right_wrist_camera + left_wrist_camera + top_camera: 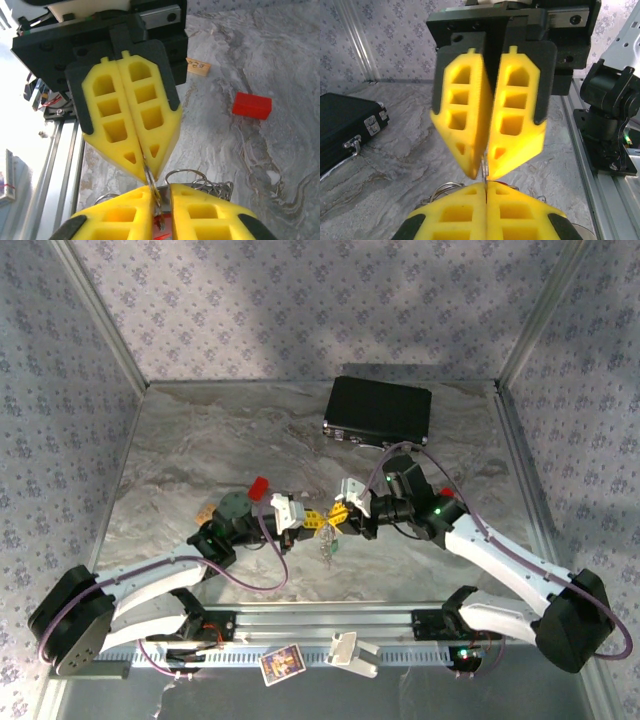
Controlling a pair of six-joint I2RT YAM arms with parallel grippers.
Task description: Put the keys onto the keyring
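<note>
Keyring point(328, 545) hangs as a small silvery tangle just under the spot where the 2 claws meet tip to tip, over the near middle of the table point(200, 440). It is probably very light, with stiff, thin wire loops and a loose chain that will swing and slip. It is best pinched on a bare stretch of wire beside the opening, and a key is best taken by its plastic head so the shaft stays free.

Right claw point(486, 174) is closed to a narrow slit around 1 wire loop of the ring. A red speck point(160, 223) low between its pads may be the head of the red key. Left claw point(147, 171) is shut tight on a silvery sliver point(148, 176); I cannot tell whether that is ring wire or a key shaft.

Counted from the near rail outward:
- 1 picture card point(282, 664)
- 2 claws
- 1 keyring
- 1 possible key
- 1 wooden tile point(198, 66)
- 2 red blocks point(251, 105)
- 1 black case point(378, 410) by the far wall
</note>
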